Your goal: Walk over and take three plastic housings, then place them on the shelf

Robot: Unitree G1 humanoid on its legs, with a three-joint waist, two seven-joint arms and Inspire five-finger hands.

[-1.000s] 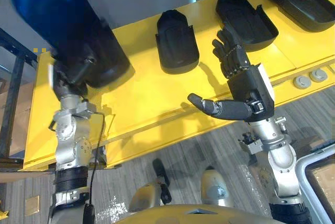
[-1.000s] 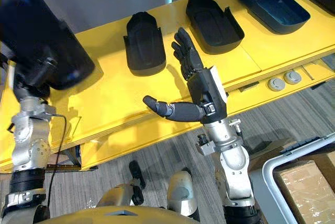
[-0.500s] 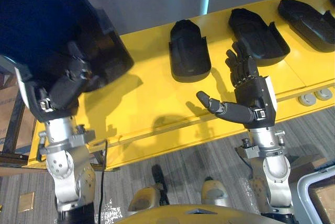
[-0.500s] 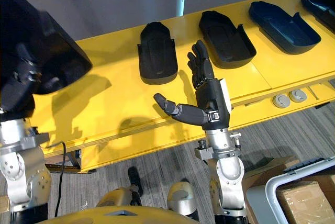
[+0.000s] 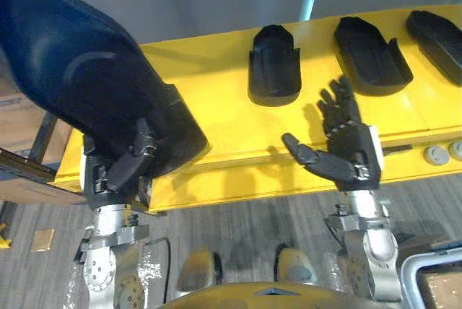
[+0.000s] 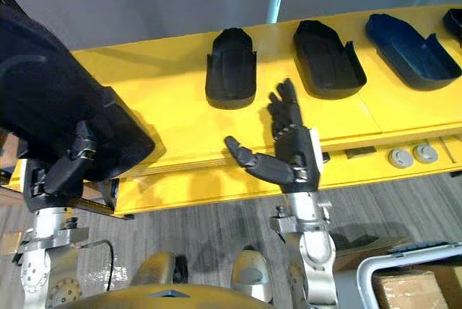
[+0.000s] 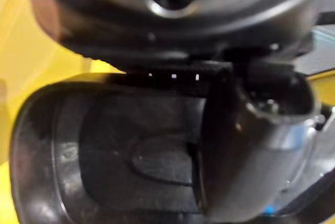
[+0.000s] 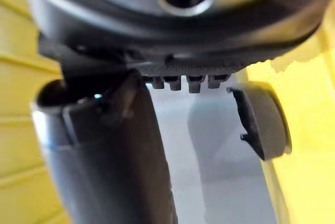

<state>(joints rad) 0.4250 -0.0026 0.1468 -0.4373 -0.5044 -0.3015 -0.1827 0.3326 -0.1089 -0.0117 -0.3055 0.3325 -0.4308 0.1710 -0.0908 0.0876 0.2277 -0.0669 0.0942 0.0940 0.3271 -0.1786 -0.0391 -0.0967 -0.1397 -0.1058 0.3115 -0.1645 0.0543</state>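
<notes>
Left eye view: the plastic housing (image 5: 86, 92) sits in my left hand (image 5: 123, 173), fingers and thumb curled round its lower edge, above the yellow bench's (image 5: 216, 85) left end. Other housings (image 5: 274, 65) lie on the bench. My right hand (image 5: 346, 151) hovers spread and empty over the bench's front. A firm grip and a level shell should serve best for carrying.

five black housings (image 6: 50, 107) (image 6: 231, 71) (image 6: 328, 60) (image 6: 411, 53) (image 6: 457, 24), two silver discs (image 6: 401, 157) (image 6: 425, 153)
</notes>
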